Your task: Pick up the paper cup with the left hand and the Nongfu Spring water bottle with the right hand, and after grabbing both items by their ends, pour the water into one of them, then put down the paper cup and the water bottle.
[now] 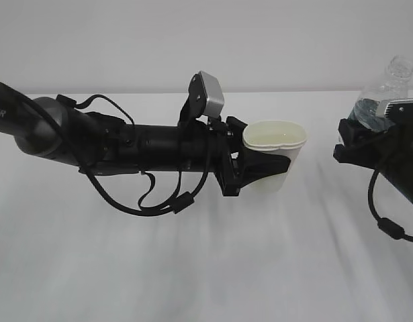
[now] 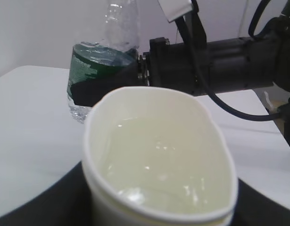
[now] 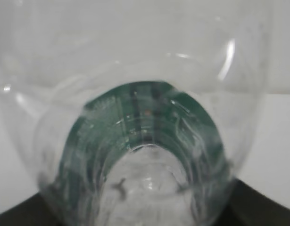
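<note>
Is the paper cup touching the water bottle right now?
Apart. The exterior view shows bare white table between the paper cup and the water bottle.

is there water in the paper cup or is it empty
Water is in it: the left wrist view shows clear liquid glinting inside the paper cup, whose rim is squeezed oval.

Soft, even, bright light fills all three views, washing the white table (image 1: 193, 268) and wall nearly together. Shadows beneath the left hand (image 1: 250, 164) are faint and diffuse. In the left wrist view the paper cup (image 2: 159, 155) is slightly soft, with small glints on the water inside. The right wrist view is blurred, the Nongfu Spring water bottle (image 3: 145, 117) too close to focus, with a glare streak at upper right.
</note>
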`<action>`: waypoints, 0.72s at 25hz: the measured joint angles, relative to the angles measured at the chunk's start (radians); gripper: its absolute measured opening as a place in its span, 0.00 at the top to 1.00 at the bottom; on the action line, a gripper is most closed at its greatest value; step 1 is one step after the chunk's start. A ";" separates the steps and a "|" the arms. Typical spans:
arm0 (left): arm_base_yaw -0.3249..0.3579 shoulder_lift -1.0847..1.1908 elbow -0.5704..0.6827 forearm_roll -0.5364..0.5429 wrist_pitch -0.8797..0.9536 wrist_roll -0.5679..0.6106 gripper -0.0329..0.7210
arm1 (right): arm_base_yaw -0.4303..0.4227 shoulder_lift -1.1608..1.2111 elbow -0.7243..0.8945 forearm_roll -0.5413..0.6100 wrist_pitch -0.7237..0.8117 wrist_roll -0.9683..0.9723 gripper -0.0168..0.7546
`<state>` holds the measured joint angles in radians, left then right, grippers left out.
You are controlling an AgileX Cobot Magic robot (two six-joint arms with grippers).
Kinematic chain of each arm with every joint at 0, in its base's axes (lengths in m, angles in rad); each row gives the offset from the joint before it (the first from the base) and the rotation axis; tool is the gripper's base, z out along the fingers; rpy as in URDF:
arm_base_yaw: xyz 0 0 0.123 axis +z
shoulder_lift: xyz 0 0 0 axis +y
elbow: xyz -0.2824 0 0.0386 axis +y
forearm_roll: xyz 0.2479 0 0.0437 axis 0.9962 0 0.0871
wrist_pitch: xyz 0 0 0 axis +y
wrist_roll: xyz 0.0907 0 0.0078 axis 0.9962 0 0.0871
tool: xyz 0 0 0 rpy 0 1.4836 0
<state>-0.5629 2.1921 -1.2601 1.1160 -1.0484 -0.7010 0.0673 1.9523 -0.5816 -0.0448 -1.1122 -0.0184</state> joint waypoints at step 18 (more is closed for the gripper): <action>0.000 0.000 0.000 0.029 0.002 0.000 0.41 | 0.000 0.144 -0.050 -0.003 -0.004 0.053 0.44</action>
<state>-0.5629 2.1921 -1.2601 1.1448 -1.0462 -0.7010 0.0673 2.0965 -0.6317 -0.0481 -1.1163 0.0342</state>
